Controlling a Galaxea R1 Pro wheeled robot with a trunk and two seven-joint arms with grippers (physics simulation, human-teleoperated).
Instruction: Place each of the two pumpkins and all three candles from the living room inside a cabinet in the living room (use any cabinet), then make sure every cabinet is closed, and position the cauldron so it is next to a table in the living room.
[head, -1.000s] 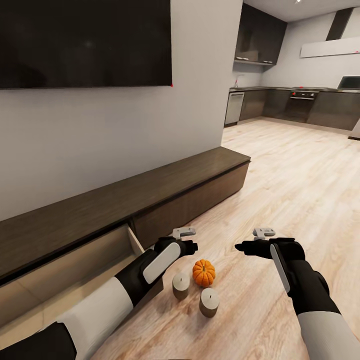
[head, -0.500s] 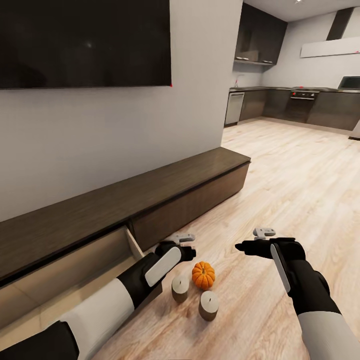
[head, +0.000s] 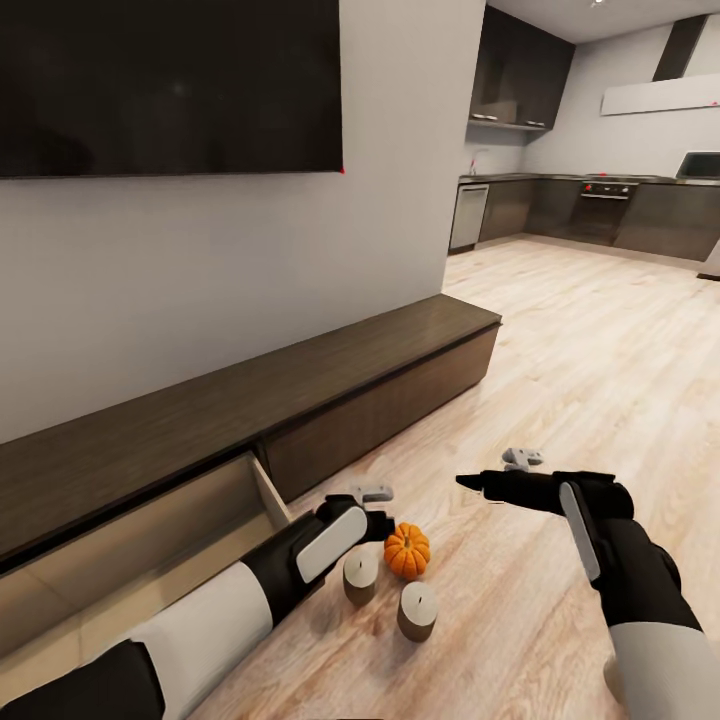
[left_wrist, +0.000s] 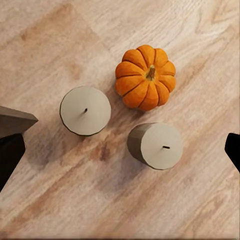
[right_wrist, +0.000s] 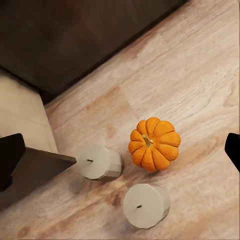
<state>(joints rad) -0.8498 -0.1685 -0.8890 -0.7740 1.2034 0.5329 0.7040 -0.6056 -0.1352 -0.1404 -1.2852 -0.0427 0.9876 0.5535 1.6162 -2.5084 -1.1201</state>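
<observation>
Collecting step: the floor items are judged next to be gathered; one small bright-orange ribbed pumpkin (head: 407, 549) and two stubby grey candles (head: 361, 573) are seen on the pale wood-plank floor (head: 560, 380), none yet stored.
Location: the trio is grouped just beside the open beige-lined drawer (head: 150, 540) of the long dark-brown wood cabinet (head: 330, 390).
Left gripper (head: 372, 494): hovering above the group, fingers spread wide, nothing held.
Right gripper (head: 520, 458): held apart to the side; fingers spread, empty.
Next move: a descent over one item and a firm closing are called for.
</observation>
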